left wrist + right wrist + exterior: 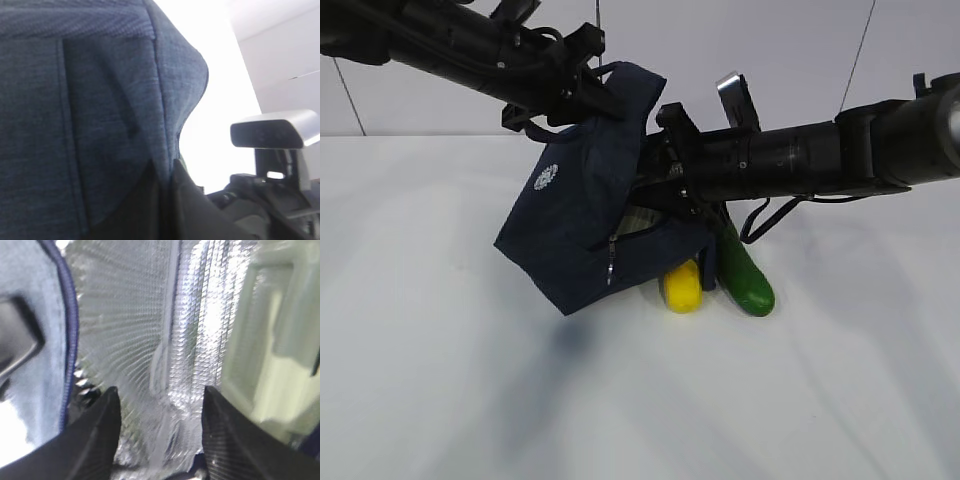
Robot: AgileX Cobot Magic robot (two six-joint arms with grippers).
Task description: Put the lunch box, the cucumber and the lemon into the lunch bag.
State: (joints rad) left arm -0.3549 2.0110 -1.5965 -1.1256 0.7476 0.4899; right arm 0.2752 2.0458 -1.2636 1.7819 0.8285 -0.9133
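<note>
The dark navy lunch bag (575, 215) hangs tilted above the table, its open mouth facing right. My left gripper (598, 98) is shut on the bag's top fabric and holds it up; in the left wrist view (167, 200) the fingers pinch navy cloth (75, 100). My right gripper (160, 395) is partly open, most likely gripping something inside the bag, against its silver lining (130, 315). The pale sage-green lunch box (272, 340) lies inside, just right of the right finger; a pale sliver of it (642, 220) shows in the mouth. The lemon (682, 287) and cucumber (745, 278) lie on the table under the right arm.
The white table (440, 380) spreads in front and to both sides. The right arm (790, 155) reaches in from the right, low over the cucumber. Its wrist camera (272, 130) shows in the left wrist view. A pale wall stands behind.
</note>
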